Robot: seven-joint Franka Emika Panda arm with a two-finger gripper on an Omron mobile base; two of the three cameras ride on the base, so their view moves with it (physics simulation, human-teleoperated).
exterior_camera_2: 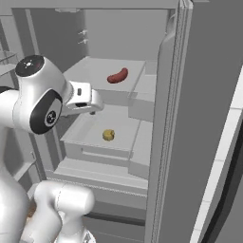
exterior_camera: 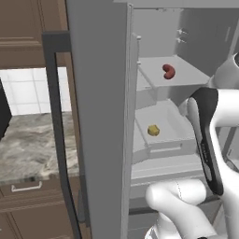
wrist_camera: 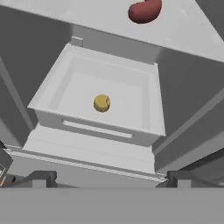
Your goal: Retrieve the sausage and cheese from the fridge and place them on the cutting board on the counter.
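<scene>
The fridge stands open. A reddish-brown sausage lies on its upper shelf. Below it, the small yellow cheese sits in a shallow white bin. My gripper hovers in front of and above the bin, apart from the cheese, open, with nothing between its fingertips. The marbled counter lies left of the fridge. The cutting board is out of view.
The left fridge door with its dark bar handle stands open between the counter and the shelves. The right door is open too. Brown cabinets hang above the counter, over a drawer with a silver handle.
</scene>
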